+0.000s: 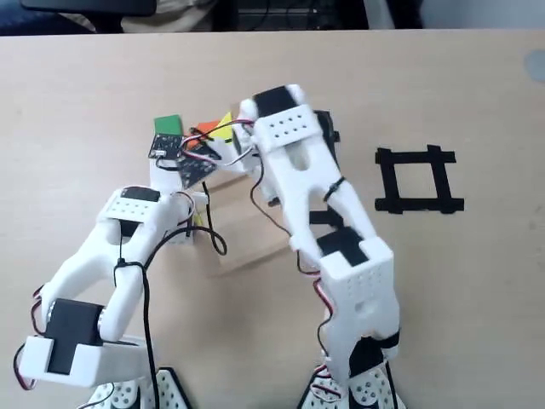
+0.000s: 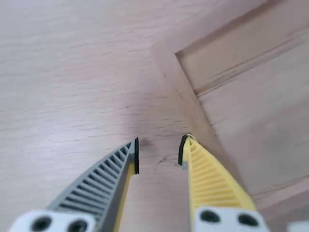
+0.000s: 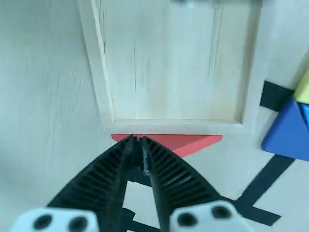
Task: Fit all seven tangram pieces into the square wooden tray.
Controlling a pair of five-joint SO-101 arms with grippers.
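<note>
Nearest the arm bases, the left gripper (image 2: pixel 159 153) hangs low over bare table (image 2: pixel 72 72), its grey and yellow fingers spread apart with nothing between them. Its tips sit just beside the middle of one outer side of the square wooden tray (image 2: pixel 251 87). In the high view the tray (image 1: pixel 251 239) lies between the two arms, partly covered by them, and the recess seen in both wrist views holds no pieces. Farther out, the right arm stretches over the tray toward its far side. There the right gripper (image 3: pixel 136 140) has its black fingers drawn together, with barely a sliver of gap. Its tips rest at one end of a red triangle (image 3: pixel 178 142), and whether they actually pinch it cannot be told. That triangle lies flat on the table with its long edge touching the outside of the tray's rim. Near it, outside the tray, sit a blue piece (image 3: pixel 289 130) and a yellow piece (image 3: pixel 303 87), over strips of black tape (image 3: pixel 275 94). Farthest out in the high view, a green piece (image 1: pixel 168 125) rests on the table beyond the arms. A square outlined in black tape (image 1: pixel 417 181) lies well apart on the robot's right.
</note>
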